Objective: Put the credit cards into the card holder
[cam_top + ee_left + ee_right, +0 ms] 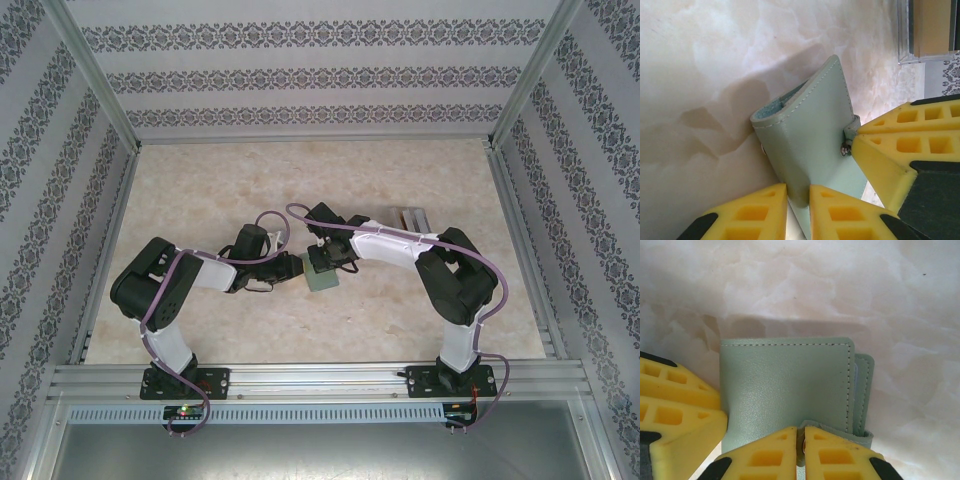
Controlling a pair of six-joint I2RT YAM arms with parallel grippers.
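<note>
Broadly, the pale marbled surface (200, 200) carried the left arm (165, 290) and the right arm (450, 275), bent inward to meet at its middle, and a clear slotted rack (412, 218) well apart toward the right, with what looked like a tan credit card (932, 27) standing in it. Between the arms was the card holder (785, 385), folded shut and tilted up on edge; whether it touched the surface I could not tell. The left hand (797, 192) was clamped across its lower edge, pressing both leaves together, while the right hand (800, 432) was pinched on the little closing tab (854, 127), just beside the snap stud (844, 148). The likeliest trouble, I judged, was that thin tab sliding out from between the pads (765, 455) under a pull, since so little of it was gripped. A snap giving way suddenly could also jerk the holder out of the left hand's grip. That grip, squeezing the leaves, might fight the opening itself. With the two hands nearly touching, they could knock together, and the card stood far off, so a dropped holder would cost a fresh pickup.
</note>
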